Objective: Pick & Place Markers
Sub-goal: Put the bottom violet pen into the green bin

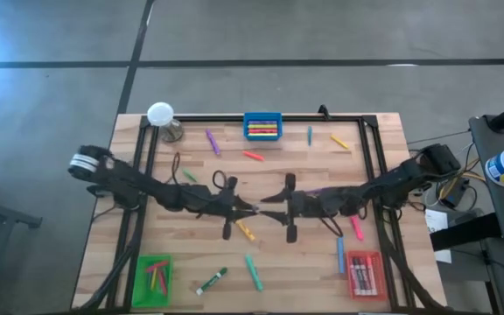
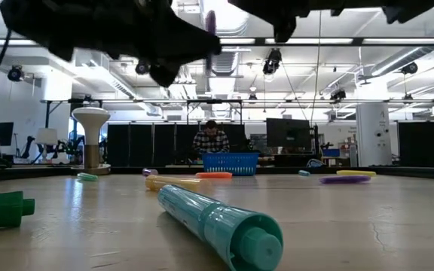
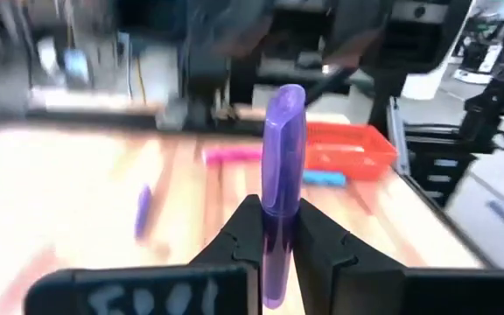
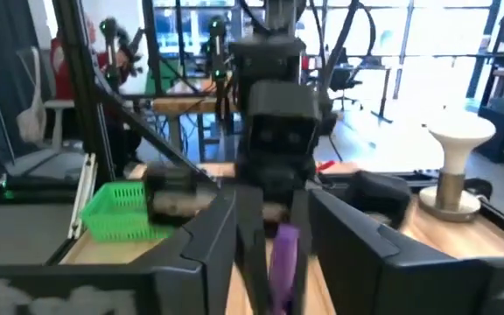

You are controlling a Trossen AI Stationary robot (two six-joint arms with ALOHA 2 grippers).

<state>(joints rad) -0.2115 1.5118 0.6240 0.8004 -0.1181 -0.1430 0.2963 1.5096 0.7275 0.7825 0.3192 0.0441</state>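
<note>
A purple marker (image 3: 283,149) stands upright above the middle of the table, with my left gripper (image 3: 274,223) shut on it. My right gripper (image 4: 278,232) faces it from the table's right, open. Its fingers stand on either side of the marker (image 4: 283,261), apart from it. In the high view the two grippers meet nose to nose, left gripper (image 1: 248,208) against right gripper (image 1: 269,208). Loose markers lie flat on the table: teal (image 1: 253,272), yellow (image 1: 245,230), pink (image 1: 355,227), blue (image 1: 340,255) and others. My left gripper pinches the purple marker's lower part (image 3: 278,229) between its two fingers (image 3: 243,236). The fingers come level from the table's left and lie across the marker. The marker stands upright, its rounded cap end up, lifted clear of the table.
A blue tray (image 1: 262,126) holding markers stands at the far edge, a green tray (image 1: 154,274) near left and a red tray (image 1: 365,273) near right. A white lamp-like stand (image 1: 160,114) is at the far left corner. A black frame runs along the table's edges.
</note>
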